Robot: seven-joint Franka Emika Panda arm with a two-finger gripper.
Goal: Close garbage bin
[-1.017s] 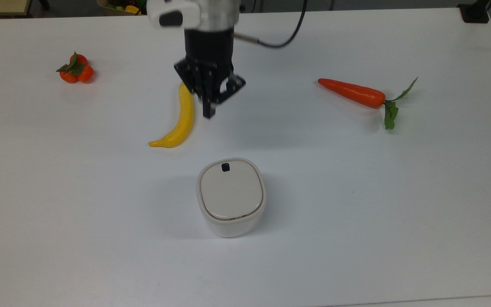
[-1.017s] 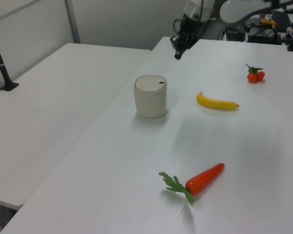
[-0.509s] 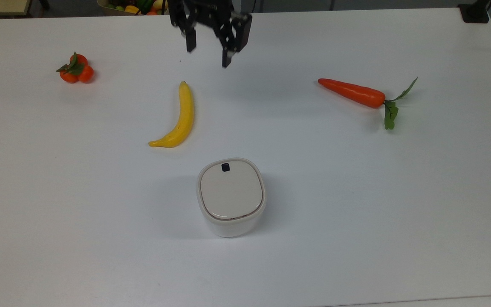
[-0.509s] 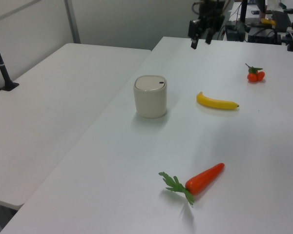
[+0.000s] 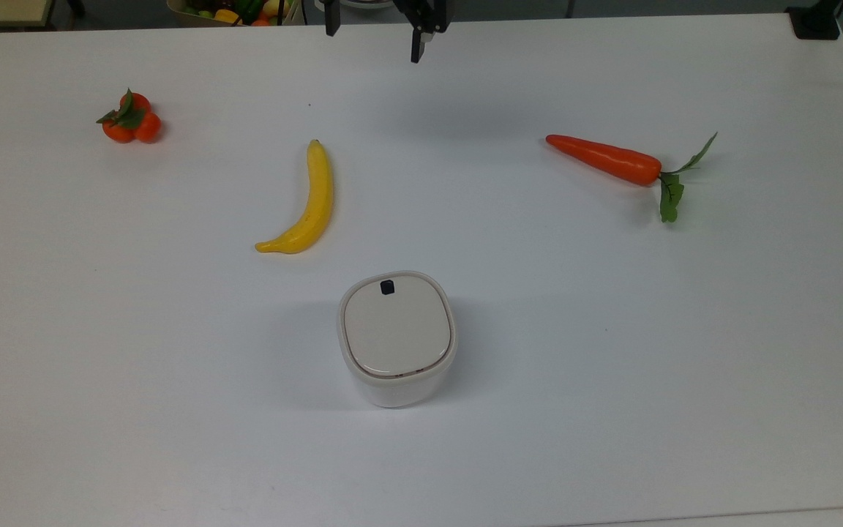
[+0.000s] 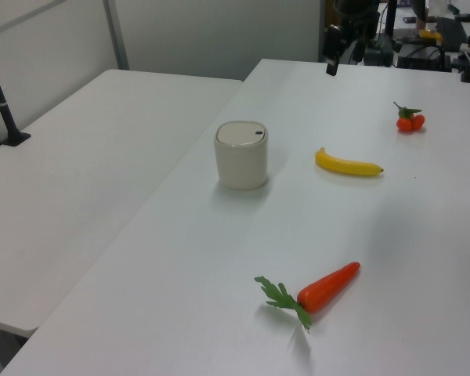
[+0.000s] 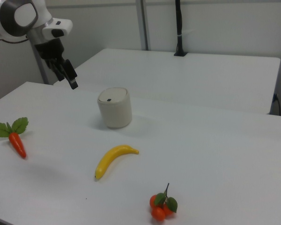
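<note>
We see the garbage bin [image 5: 396,338] standing upright near the middle of the white table [image 5: 685,366], just below the banana [image 5: 304,205] in the top view, its beige lid [image 5: 396,329] lying flat and seemingly shut. We judge it light, rigid, smooth plastic that tips or slides easily, so we would press down on the lid near the black latch [image 5: 387,287]. Our gripper [image 5: 374,29] hangs at the far edge, fingers spread, holding nothing.

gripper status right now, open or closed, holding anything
Gripper: open, fingers spread apart, holding nothing, up by the table's far edge in the top view, well away from the garbage bin, whose lid lies flat.
</note>
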